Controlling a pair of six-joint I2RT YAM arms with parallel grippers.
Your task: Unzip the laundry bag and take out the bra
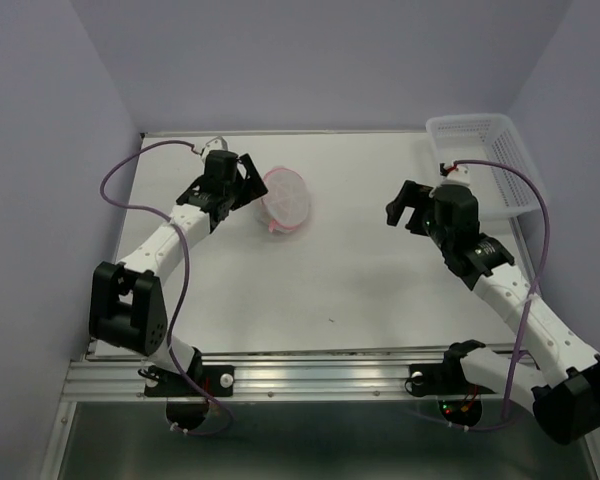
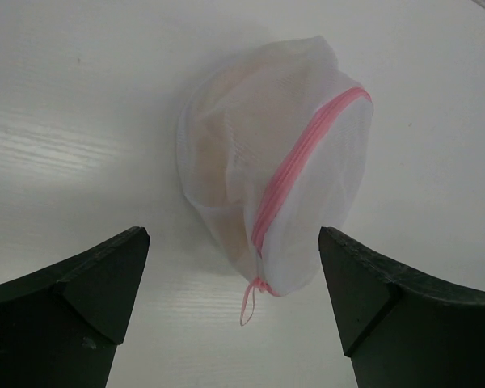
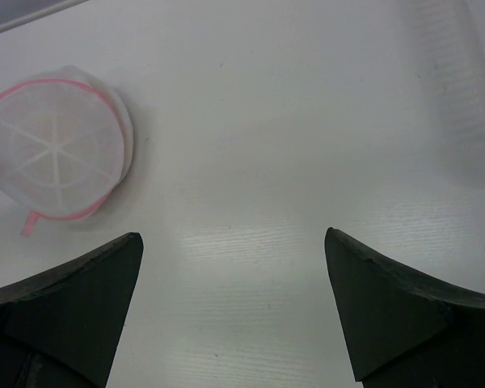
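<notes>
The laundry bag (image 1: 286,200) is a small round white mesh pouch with pink zipper edging, lying on the table at the back centre-left. In the left wrist view the laundry bag (image 2: 275,186) lies just ahead of the fingers, zipper closed, and its pink pull loop (image 2: 249,301) hangs toward me. The bra shows only as a tan-beige shape (image 2: 218,137) through the mesh. My left gripper (image 1: 248,180) is open just left of the bag, not touching it. My right gripper (image 1: 402,212) is open and empty, well right of the bag, which also shows in the right wrist view (image 3: 58,149).
A white plastic lattice basket (image 1: 485,160) stands at the back right corner, behind the right arm. Lilac walls close in the table at the back and on both sides. Purple cables loop over both arms.
</notes>
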